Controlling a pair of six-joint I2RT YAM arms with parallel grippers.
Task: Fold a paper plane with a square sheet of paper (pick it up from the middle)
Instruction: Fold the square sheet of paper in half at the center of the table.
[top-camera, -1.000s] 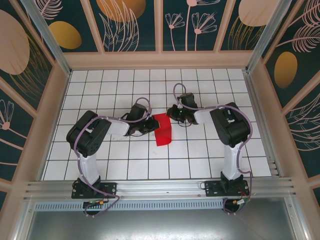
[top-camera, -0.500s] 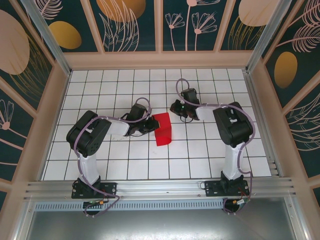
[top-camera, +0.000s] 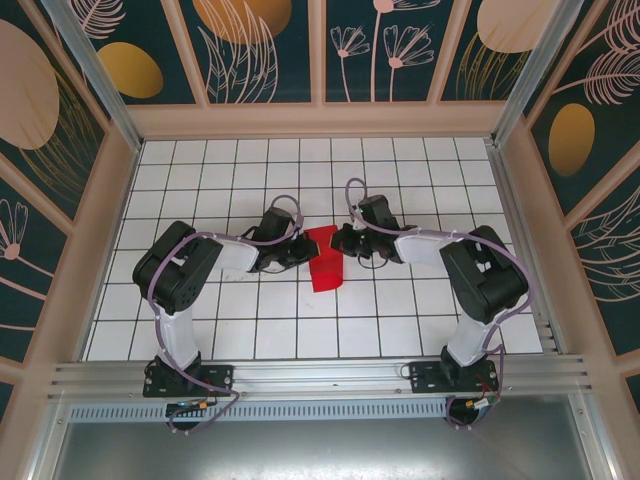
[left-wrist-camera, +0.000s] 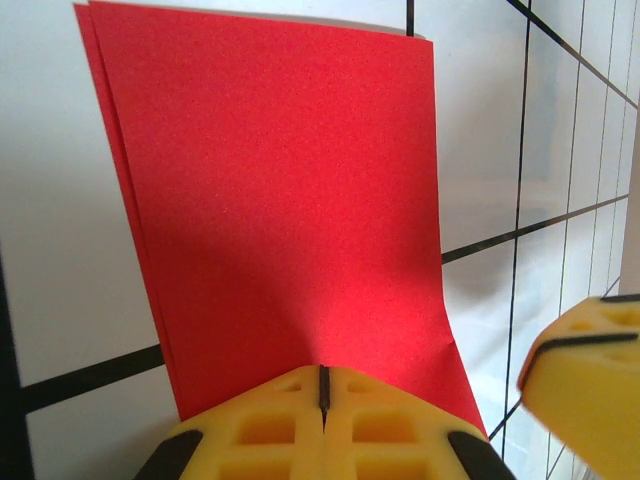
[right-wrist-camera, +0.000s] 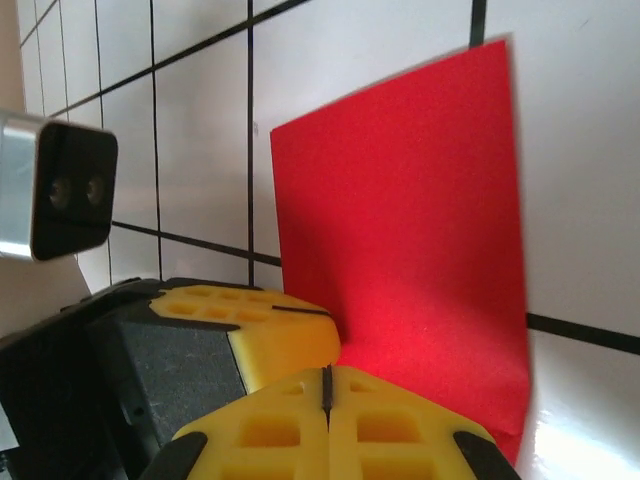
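Observation:
The square sheet of paper (top-camera: 325, 260) lies near the middle of the white grid table, folded into a narrow red rectangle. Its two layers show along one edge of the sheet (left-wrist-camera: 290, 200) in the left wrist view. My left gripper (top-camera: 303, 249) is shut, its yellow tips (left-wrist-camera: 323, 385) resting on the sheet's left edge. My right gripper (top-camera: 339, 240) is also shut, its tips (right-wrist-camera: 326, 382) a little above the far right part of the sheet (right-wrist-camera: 410, 240), close beside the left gripper's fingers (right-wrist-camera: 275, 325). One right fingertip (left-wrist-camera: 590, 370) shows in the left wrist view.
Pale wooden walls (top-camera: 320, 120) with patterned panels enclose the table on three sides. An aluminium rail (top-camera: 320, 375) carrying both arm bases runs along the near edge. Bare grid tiles (top-camera: 300, 330) lie between the sheet and the rail.
My right gripper has come up and to the left from behind the sheet to above its far right part. The left gripper and the sheet have stayed in place.

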